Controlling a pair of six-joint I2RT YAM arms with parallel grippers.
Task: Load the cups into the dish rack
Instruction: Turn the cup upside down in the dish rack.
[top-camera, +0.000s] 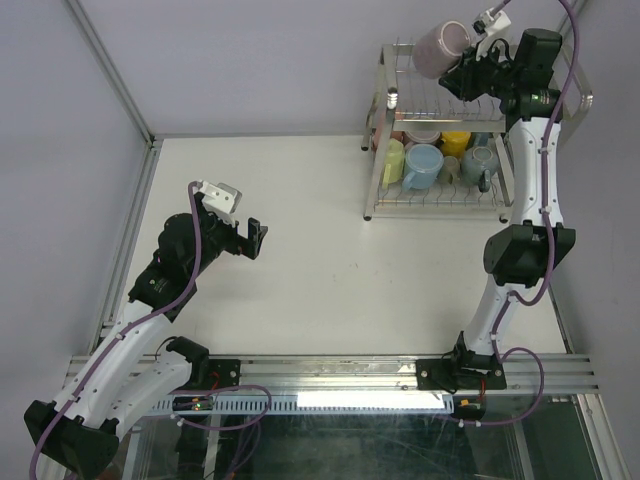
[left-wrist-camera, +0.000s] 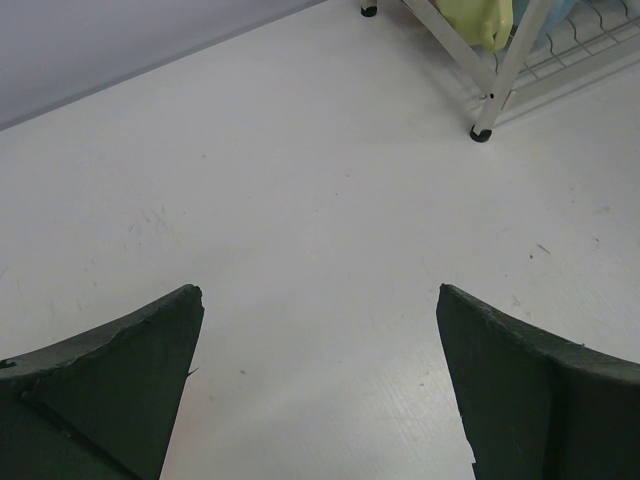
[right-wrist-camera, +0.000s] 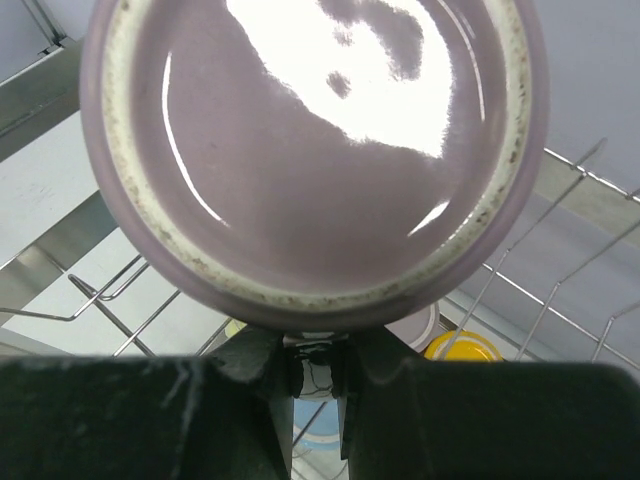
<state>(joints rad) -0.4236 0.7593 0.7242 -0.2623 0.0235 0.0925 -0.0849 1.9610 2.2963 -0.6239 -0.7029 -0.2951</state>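
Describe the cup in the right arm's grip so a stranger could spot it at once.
Look to the far right of the table for the chrome dish rack. Up at its top tier, the right arm holds one cup in its jaws. That mauve cup is the only one held up there. The other cups sit on the lower shelf.

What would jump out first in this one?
A mauve ceramic mug, held by the right gripper, hangs above the top tier of the shiny chrome wire dish rack at the far right. Its lower shelf is crowded with pastel cups, while the left gripper sits open over the white table.
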